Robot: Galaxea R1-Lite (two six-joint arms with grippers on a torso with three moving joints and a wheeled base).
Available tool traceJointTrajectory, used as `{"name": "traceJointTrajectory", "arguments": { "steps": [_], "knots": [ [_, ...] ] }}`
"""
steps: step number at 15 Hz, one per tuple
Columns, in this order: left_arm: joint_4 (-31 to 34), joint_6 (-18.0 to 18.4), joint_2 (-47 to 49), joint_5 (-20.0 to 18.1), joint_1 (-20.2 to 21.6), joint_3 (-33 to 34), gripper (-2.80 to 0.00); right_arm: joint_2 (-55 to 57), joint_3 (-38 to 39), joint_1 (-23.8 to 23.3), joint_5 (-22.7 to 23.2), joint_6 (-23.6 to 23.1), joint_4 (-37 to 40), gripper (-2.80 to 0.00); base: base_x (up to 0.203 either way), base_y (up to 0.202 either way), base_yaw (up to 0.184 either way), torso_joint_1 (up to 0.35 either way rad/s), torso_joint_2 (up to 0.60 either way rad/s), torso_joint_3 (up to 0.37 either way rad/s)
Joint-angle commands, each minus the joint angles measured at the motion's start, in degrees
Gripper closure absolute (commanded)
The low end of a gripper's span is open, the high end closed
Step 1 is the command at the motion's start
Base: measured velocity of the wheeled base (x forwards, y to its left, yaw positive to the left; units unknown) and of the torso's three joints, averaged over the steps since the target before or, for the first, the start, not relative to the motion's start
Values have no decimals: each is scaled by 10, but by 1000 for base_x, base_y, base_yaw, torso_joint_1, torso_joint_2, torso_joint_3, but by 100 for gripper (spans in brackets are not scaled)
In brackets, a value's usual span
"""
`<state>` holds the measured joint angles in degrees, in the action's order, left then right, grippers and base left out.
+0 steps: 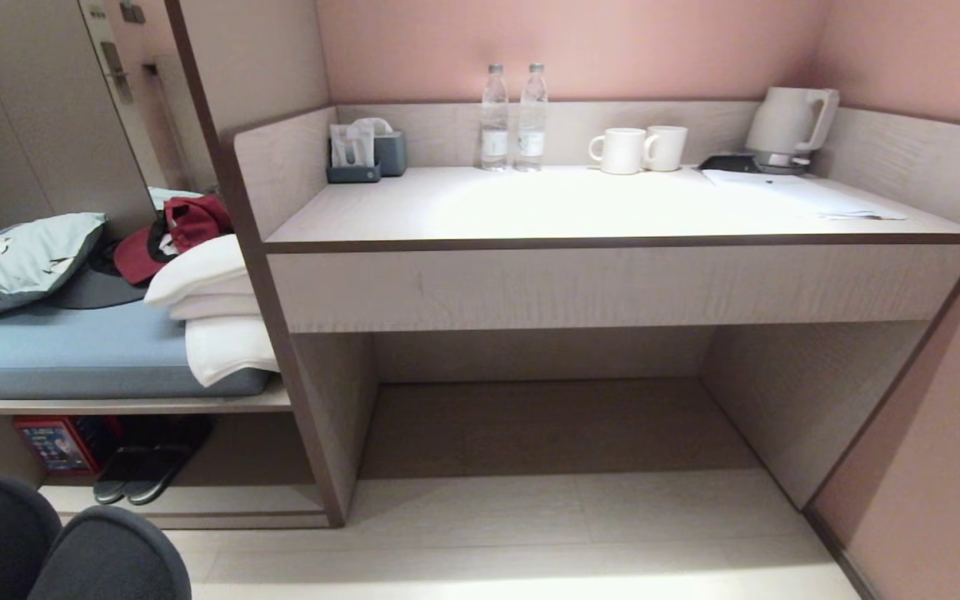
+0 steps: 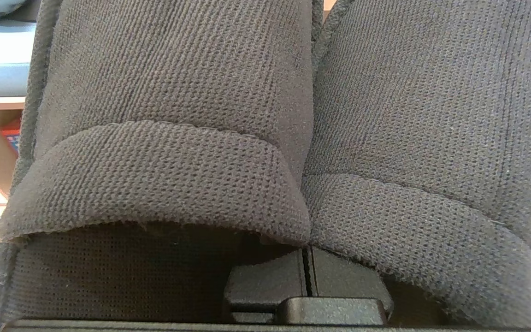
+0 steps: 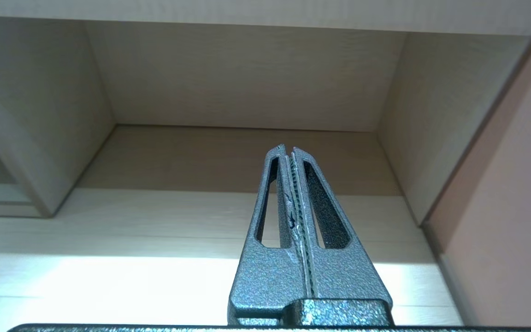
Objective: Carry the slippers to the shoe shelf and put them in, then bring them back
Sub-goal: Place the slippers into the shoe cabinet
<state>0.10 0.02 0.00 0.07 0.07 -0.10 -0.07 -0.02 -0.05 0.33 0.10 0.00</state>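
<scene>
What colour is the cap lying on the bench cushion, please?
The cap is dark red, best seen in the head view.

A pale wood-grain desk [image 1: 613,208] is seen against a pink wall. Two water bottles [image 1: 513,117], two white mugs [image 1: 638,150] and a white kettle [image 1: 788,125] are lined along its back. To the left, dark slippers with paler soles [image 1: 142,471] are stored in the shoe shelf [image 1: 197,500] under a blue-cushioned bench [image 1: 72,350]. The black slippers [image 1: 55,542] are seen at the lower left corner.
</scene>
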Motion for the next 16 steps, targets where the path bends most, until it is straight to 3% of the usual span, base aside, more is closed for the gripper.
{"name": "traceJointTrajectory", "arguments": {
  "steps": [1, 16],
  "knots": [
    [0, 0, 0, 0, 0, 0, 0, 0, 0, 0, 0, 0, 0, 0, 0, 198, -2, 2, 6, 1],
    [0, 0, 1, 0, 0, 0, 0, 0, 0, 0, 0, 0, 0, 0, 0, 195, -1, 0, 2, 2]
  ]
}}
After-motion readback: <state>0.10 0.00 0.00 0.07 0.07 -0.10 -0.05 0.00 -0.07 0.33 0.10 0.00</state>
